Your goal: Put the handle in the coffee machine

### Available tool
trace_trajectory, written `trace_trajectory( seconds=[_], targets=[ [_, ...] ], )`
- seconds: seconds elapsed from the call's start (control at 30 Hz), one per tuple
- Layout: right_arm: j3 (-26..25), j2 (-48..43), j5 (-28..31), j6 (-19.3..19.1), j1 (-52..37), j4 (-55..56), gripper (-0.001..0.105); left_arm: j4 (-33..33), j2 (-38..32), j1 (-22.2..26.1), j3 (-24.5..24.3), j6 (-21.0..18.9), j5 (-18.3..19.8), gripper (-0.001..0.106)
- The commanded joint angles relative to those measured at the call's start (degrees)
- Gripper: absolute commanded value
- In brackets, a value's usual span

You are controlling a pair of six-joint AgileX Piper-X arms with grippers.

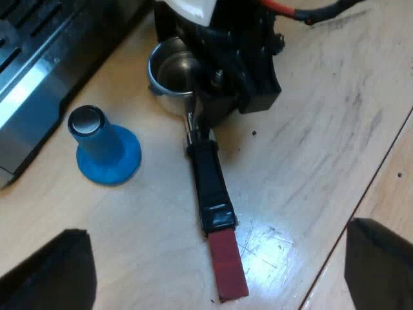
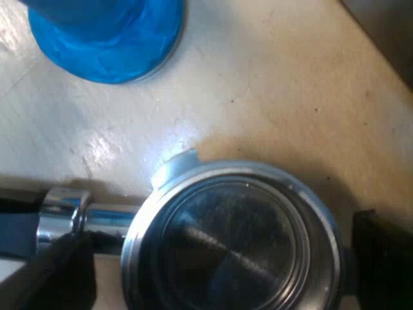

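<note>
The metal holder [image 1: 173,70] lies flat on the wooden table, its dark handle [image 1: 210,184] ending in a red tip [image 1: 227,265]. My left gripper [image 1: 219,274] hovers open above that red tip, fingers wide apart and touching nothing. My right gripper [image 1: 226,77] is down at the holder's basket and neck. From its own wrist, the right gripper [image 2: 219,271] is open, with one finger on either side of the round basket [image 2: 232,245], one of them [image 2: 61,274] over the shiny neck [image 2: 84,216]. The basket is empty.
A blue tamper [image 1: 103,147] stands upright on the table beside the holder, its base [image 2: 110,39] close to the basket. The espresso machine's body [image 1: 39,71] runs along the table just beyond the tamper. A seam in the tabletop [image 1: 368,187] passes near the handle.
</note>
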Motion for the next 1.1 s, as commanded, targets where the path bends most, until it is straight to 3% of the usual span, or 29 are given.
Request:
trace_trajectory(
  seconds=[0.03,0.1,0.13,0.23,0.5,0.9,1.07,1.1],
  targets=[
    [-0.2,-0.1,-0.6,-0.5,-0.2,0.5,0.057,1.0,-0.1,-0.3,-0.1,-0.6,-0.1,0.08],
    [-0.2,-0.1,-0.2,-0.2,-0.2,0.5,0.033,1.2,-0.1,-0.3,-0.1,-0.6,-0.1,0.08],
    [-0.2,-0.1,-0.1,-0.1,-0.2,0.5,0.029,1.2,-0.1,-0.3,-0.1,-0.6,-0.1,0.08],
    [-0.4,-0.4,-0.1,0.7,0.0,1.4,0.0,1.2,-0.1,-0.3,-0.1,-0.6,-0.1,0.08],
    [-0.4,-3.9,1.4,5.1,0.0,5.6,0.0,1.2,-0.1,-0.3,-0.1,-0.6,-0.1,0.08],
    [-0.4,-10.9,1.4,13.1,0.0,13.0,0.0,1.2,-0.1,-0.3,-0.1,4.7,2.1,0.08],
    [-0.4,-13.5,1.4,17.9,0.2,16.5,0.0,1.2,-0.1,-0.3,-0.1,6.5,5.2,0.08],
    [-0.4,-14.1,1.4,18.0,0.6,17.6,0.0,1.0,-0.1,-0.3,-0.1,8.9,9.1,0.08]
  ],
)
